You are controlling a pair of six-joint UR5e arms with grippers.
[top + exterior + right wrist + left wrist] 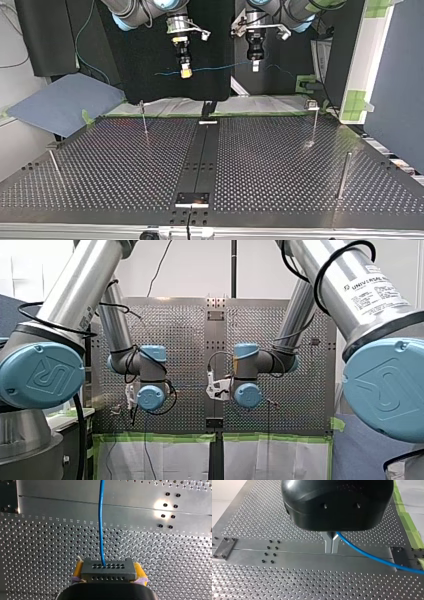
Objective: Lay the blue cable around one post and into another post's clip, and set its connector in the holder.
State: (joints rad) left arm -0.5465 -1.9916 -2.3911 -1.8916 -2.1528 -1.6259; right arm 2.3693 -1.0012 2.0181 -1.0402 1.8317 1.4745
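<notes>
— What is your right gripper (108, 568) carrying?

— Look at its yellow pads (139, 571). They are clamped on the dark grey perforated connector block (108, 573), and the thin blue cable (101, 525) runs out of that block straight ahead of the fingers.

— And your left gripper (331, 551)?

— Its metal fingers (327, 543) are pinched narrow with nothing between their tips, and the cable trails off to one side of them. You have both hands up above the perforated metal table (280, 165). The slim metal post with a clip on top (313, 122) stands well apart from both hands and from the cable.
</notes>
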